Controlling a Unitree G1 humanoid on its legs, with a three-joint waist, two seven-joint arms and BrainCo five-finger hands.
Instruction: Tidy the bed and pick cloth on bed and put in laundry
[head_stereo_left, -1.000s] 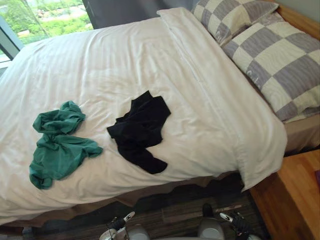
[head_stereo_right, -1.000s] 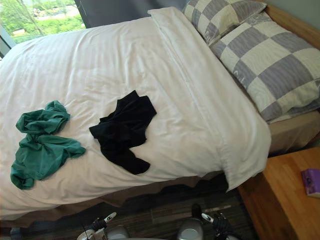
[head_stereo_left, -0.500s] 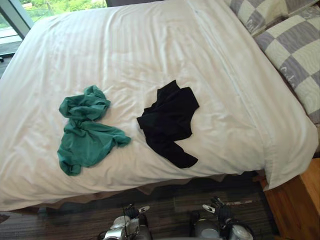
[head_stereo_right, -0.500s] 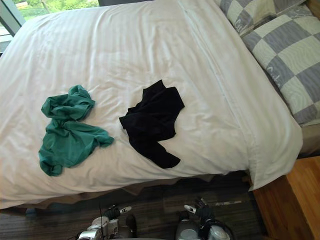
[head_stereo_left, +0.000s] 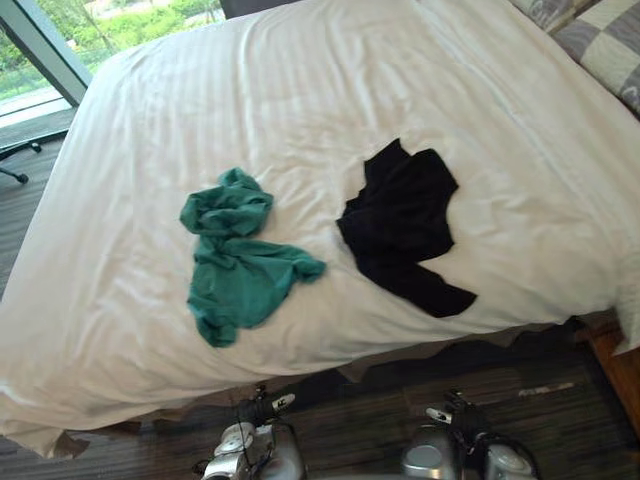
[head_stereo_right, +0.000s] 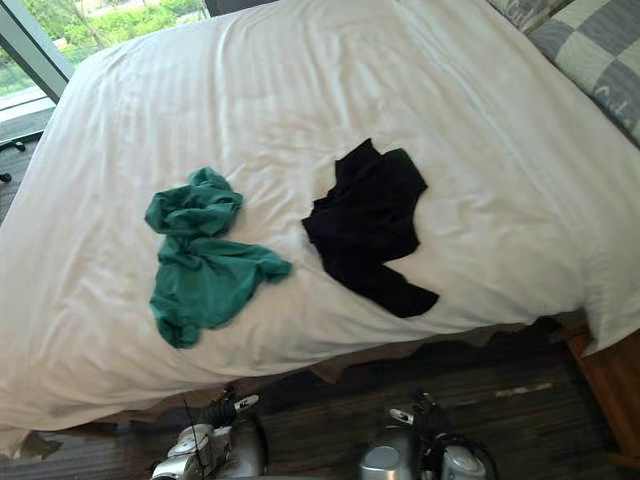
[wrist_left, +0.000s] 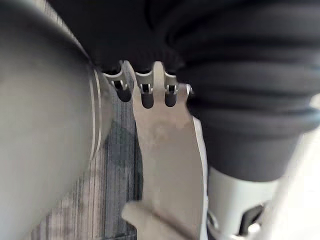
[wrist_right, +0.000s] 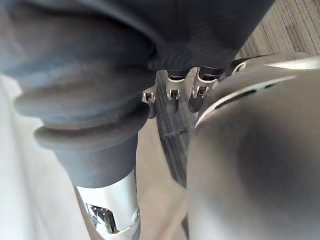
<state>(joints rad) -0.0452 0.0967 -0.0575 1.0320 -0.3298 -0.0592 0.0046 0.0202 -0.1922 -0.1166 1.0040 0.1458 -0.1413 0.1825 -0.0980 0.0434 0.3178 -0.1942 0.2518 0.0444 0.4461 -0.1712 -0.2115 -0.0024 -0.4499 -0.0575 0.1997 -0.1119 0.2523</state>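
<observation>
Clothing lies in two crumpled pieces on the white striped duvet (head_stereo_left: 300, 90) of the bed: one green cloth (head_stereo_left: 235, 265) left of centre and one black cloth (head_stereo_left: 400, 225) to its right, near but apart. Two grey-and-cream checked pillows (head_stereo_right: 590, 50) sit at the upper right. Left hand (head_stereo_left: 258, 410) and right hand (head_stereo_left: 458, 415) hang at the bottom edge; both are spread.

The white-covered bed (head_stereo_left: 330, 80) before me carries two garments lying apart. A crumpled green cloth (head_stereo_left: 238, 262) lies bunched to the left. To its right a rumpled black cloth (head_stereo_left: 403, 222) lies flatter, both toward the near edge.
</observation>
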